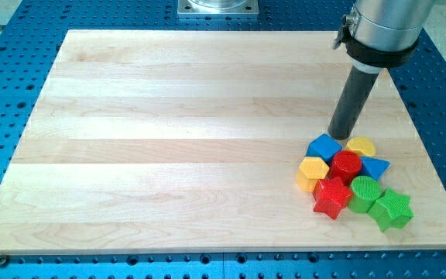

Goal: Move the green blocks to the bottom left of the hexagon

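Observation:
Two green blocks lie at the view's lower right: a green round block (365, 191) and a green star (392, 208) to its right. The yellow hexagon (313, 171) sits at the left of the same cluster. Between them are a red cylinder (346, 165) and a red star (332, 197). My tip (337, 136) stands just above the cluster, touching or almost touching the top edge of a blue cube (324, 146). It is apart from both green blocks.
A yellow half-round block (361, 145) and a blue triangular block (375, 167) close the cluster's top right. The wooden board (169, 139) lies on a blue perforated table; its right edge is near the green star.

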